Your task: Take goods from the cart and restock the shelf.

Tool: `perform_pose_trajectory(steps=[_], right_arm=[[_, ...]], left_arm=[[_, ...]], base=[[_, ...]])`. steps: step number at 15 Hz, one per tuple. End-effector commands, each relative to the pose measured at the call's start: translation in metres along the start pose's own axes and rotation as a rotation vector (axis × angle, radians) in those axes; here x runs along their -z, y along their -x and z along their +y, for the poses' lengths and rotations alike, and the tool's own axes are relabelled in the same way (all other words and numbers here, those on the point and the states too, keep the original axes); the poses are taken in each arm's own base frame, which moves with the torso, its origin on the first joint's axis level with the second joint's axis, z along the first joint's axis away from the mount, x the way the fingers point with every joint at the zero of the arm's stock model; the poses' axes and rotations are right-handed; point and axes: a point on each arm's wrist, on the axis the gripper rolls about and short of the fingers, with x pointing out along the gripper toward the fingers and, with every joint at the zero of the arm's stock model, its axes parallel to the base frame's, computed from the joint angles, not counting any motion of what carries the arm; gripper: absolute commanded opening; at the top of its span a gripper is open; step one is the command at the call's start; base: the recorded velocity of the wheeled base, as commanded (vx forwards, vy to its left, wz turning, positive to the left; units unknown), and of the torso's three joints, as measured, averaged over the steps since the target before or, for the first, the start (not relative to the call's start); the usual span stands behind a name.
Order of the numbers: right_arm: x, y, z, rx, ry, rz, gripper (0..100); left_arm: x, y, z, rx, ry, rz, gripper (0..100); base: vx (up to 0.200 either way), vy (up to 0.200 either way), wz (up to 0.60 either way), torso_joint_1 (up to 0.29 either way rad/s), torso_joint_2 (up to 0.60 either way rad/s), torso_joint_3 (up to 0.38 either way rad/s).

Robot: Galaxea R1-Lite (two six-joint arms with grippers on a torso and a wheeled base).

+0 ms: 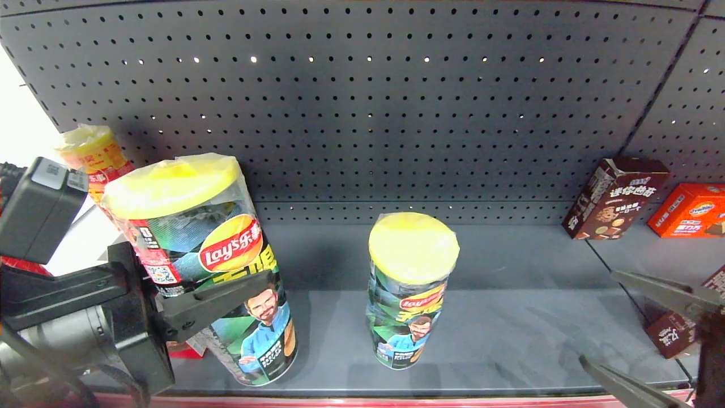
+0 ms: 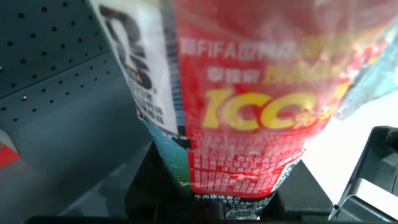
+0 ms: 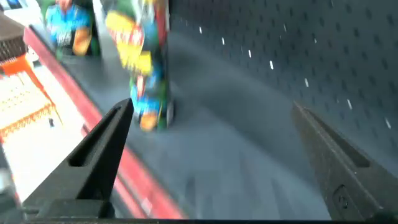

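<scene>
My left gripper [image 1: 221, 300] is shut on a tall chip can [image 1: 198, 243] with a yellow lid, held tilted at the left of the grey shelf [image 1: 510, 334]. The can's base is near the shelf's front edge; I cannot tell if it touches the board. Its red and white label [image 2: 249, 106] is pressed close up in the left wrist view. A second, matching can [image 1: 410, 289] stands upright mid-shelf, also seen from the right wrist [image 3: 146, 68]. My right gripper [image 1: 645, 340] hangs open at the shelf's front right, nothing between its fingers [image 3: 99, 162].
A third can [image 1: 93, 156] stands behind the held one at the far left. Snack boxes sit on the right: a brown one [image 1: 614, 198], an orange one [image 1: 688, 209], another brown one [image 1: 679, 328]. A pegboard wall [image 1: 362, 113] backs the shelf; a red strip [image 3: 93, 118] edges its front.
</scene>
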Motion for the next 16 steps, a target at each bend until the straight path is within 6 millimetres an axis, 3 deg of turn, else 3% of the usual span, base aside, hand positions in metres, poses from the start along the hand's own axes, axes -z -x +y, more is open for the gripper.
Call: perform_pose_trajectory(steps=[1, 5, 8, 9, 16], right_arm=[[0.017, 0.057, 0.011, 0.059, -0.003, -0.016, 100], [0.042, 0.105, 0.022, 0.16, -0.004, 0.003, 100], [0.072, 0.135, 0.034, 0.222, -0.053, 0.017, 100], [0.088, 0.14, 0.039, 0.199, -0.082, 0.091, 100], [0.087, 0.141, 0.039, 0.187, -0.146, 0.103, 100]], left_arm=[[0.0, -0.002, -0.002, 0.004, -0.009, 0.003, 0], [-0.006, -0.003, -0.006, 0.009, -0.018, -0.018, 0], [-0.006, -0.005, -0.012, 0.021, -0.02, -0.017, 0], [-0.007, -0.006, -0.014, 0.018, -0.021, -0.018, 0], [-0.009, -0.006, -0.014, 0.001, -0.023, -0.026, 0]], base=[[0.0, 0.0, 0.0, 0.0, 0.0, 0.0], [0.0, 0.0, 0.0, 0.0, 0.0, 0.0], [0.0, 0.0, 0.0, 0.0, 0.0, 0.0], [0.0, 0.0, 0.0, 0.0, 0.0, 0.0], [0.0, 0.0, 0.0, 0.0, 0.0, 0.0]])
